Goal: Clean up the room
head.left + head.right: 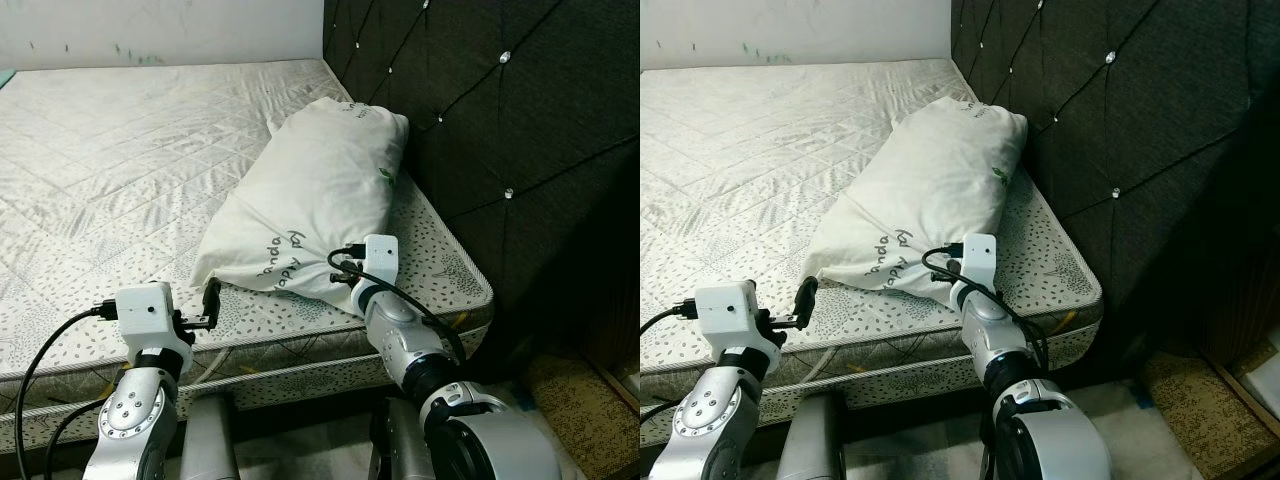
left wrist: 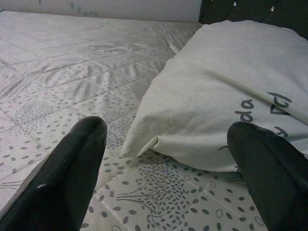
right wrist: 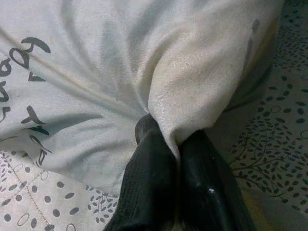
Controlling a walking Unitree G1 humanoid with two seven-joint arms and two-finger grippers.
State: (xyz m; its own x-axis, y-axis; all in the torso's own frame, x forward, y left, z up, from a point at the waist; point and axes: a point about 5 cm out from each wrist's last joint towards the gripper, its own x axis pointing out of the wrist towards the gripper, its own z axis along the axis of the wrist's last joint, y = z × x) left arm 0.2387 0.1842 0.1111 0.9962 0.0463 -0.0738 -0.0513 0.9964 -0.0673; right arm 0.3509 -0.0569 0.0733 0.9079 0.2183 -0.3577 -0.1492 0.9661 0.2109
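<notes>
Right hand [image 3: 175, 144] pinching pillow [image 1: 320, 190] edge on bed [image 1: 120, 170].
Pillow's lying along the mattress nr the dark headboard [image 1: 500, 130]; right fingers are clamping a fold of its near edge. Left hand [image 2: 166, 168] is hovering spread wide just before pillow's corner, gripping nothing.

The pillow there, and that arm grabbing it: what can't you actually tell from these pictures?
- Pillow lettering: partly folded under in the left eye view, cropped in both wrist views, so it cannot be read in full.
- Right end effector: in the eye views its fingers are partly hidden at the pillow's edge.
- How much cloth it pinches: its fingers cover the fold in the right wrist view.
- Floor beside the bed: partly blocked by the arms and cut off by the frame edge.
</notes>
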